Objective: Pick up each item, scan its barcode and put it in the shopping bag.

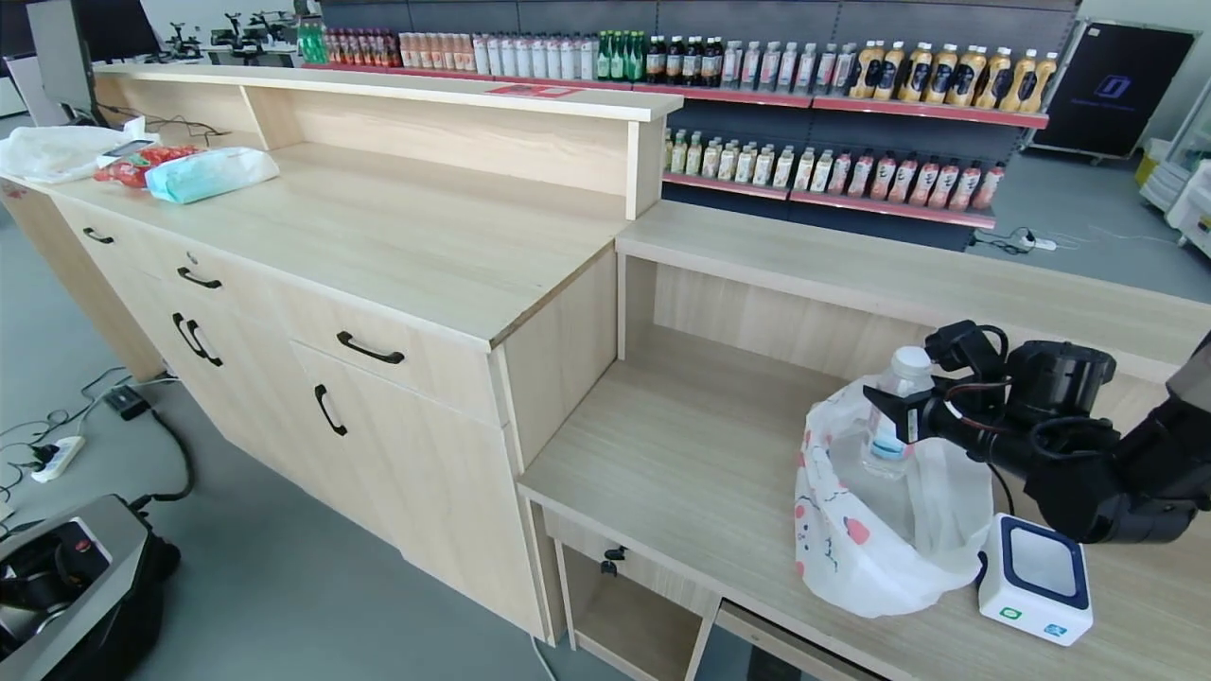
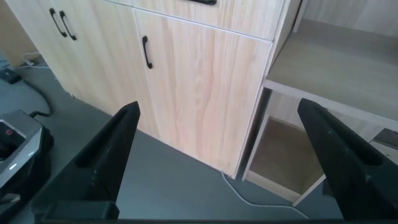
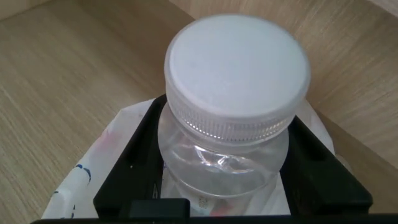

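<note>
Bottle (image 3: 236,74) base unclear inside shopping bag (image 1: 880,558)

- No print can be read in any view.
- The bottle (image 1: 889,445) carries a blue label, too small to read.
- The scanner (image 1: 1036,579) shows two small icons, one green and one blue.

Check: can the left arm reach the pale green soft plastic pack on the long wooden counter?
Probably not. The left end effector hangs open, low before the wooden cabinet doors, while the pale green soft plastic pack lies on the long wooden counter, well away.
</note>
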You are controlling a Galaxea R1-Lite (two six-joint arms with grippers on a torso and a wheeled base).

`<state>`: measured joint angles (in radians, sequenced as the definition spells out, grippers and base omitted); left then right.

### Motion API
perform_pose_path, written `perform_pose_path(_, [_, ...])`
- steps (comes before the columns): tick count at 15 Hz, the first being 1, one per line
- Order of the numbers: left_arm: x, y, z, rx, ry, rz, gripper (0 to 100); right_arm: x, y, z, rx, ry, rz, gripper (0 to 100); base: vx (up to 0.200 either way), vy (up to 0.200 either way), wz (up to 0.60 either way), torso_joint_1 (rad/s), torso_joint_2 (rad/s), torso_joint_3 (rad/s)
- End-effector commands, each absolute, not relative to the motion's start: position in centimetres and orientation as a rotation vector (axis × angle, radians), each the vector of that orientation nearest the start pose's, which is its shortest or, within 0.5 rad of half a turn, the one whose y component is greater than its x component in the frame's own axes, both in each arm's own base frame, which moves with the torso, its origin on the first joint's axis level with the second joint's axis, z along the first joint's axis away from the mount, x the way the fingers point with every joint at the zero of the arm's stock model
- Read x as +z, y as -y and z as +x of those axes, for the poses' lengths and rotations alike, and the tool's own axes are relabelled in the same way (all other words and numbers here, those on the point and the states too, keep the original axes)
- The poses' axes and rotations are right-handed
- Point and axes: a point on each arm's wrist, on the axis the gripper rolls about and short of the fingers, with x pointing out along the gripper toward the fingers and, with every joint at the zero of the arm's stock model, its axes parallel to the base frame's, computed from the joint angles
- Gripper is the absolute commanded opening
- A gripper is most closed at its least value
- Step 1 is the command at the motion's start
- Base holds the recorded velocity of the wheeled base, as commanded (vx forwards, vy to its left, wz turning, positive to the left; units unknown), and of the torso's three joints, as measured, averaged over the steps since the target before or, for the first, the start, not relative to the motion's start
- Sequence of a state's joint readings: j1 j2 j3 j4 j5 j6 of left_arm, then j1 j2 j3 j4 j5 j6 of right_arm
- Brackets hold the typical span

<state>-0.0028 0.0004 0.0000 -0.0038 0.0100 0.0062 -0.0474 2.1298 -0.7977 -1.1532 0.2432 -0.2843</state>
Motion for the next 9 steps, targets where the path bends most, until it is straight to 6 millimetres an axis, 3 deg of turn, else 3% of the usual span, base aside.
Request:
perform_pose_path(1, [7.6,0.0,-2.3,0.008,0.005,0.006,100,7.2,1.1,38.4,0.223,-0.162,-0.227,0,0.000,0.000,0.00,0.000,0.00,0.000])
perform_pose_path(4, [7.6,0.0,-2.3,0.008,0.005,0.006,100,6.4,0.8,40.3,0.229,-0.142,-0.196,0,0.000,0.000,0.00,0.000,0.00,0.000])
perform_pose_path(9, [7.6,0.0,-2.3,0.008,0.005,0.006,100,4.3,0.6,40.8,0.236,-0.165,-0.198,0,0.000,0.000,0.00,0.000,0.00,0.000])
